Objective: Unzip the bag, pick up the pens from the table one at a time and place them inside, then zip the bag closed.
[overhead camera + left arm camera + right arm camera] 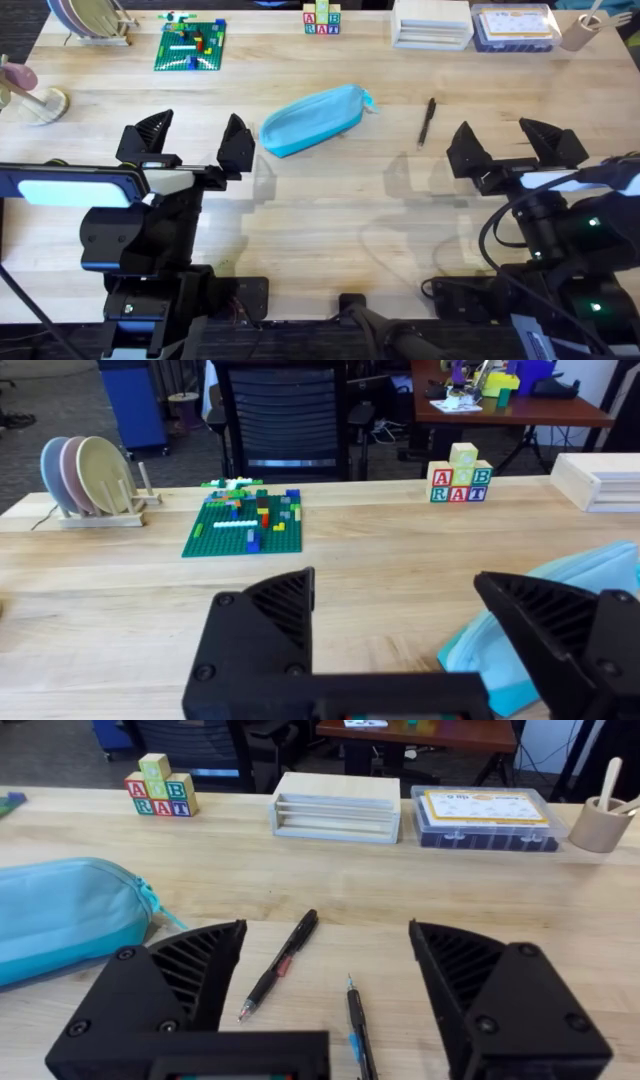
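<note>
Blue bag (312, 118) beside pen (427, 121)

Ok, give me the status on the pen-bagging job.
Nothing looks done. The bag lies on the table and looks closed. Two pens lie outside it. Both the left gripper and the right gripper are open and empty. Unzipping, loading and zipping all remain.

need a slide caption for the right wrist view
Open right pincer poised over two pens on the table, blue bag alongside.
</note>
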Robot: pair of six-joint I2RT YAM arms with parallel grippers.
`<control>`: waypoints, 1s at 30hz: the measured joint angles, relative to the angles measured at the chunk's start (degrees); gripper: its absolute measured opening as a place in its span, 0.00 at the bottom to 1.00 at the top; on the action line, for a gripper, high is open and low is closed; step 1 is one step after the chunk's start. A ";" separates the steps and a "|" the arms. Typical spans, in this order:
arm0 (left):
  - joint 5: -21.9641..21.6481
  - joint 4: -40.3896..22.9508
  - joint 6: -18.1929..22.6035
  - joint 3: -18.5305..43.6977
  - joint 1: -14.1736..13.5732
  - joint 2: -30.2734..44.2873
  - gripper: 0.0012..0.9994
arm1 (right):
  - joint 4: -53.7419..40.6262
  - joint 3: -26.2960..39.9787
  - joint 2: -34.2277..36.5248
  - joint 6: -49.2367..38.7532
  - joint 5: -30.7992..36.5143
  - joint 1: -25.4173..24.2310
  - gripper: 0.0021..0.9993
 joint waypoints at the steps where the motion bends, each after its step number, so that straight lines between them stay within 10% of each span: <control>1: 0.00 0.00 0.00 0.00 0.00 0.00 1.00 | 0.00 0.00 0.00 0.00 0.00 0.00 1.00; 30: 0.00 3.04 0.09 0.02 -0.02 0.00 1.00 | -0.90 0.93 0.00 0.09 0.00 0.00 1.00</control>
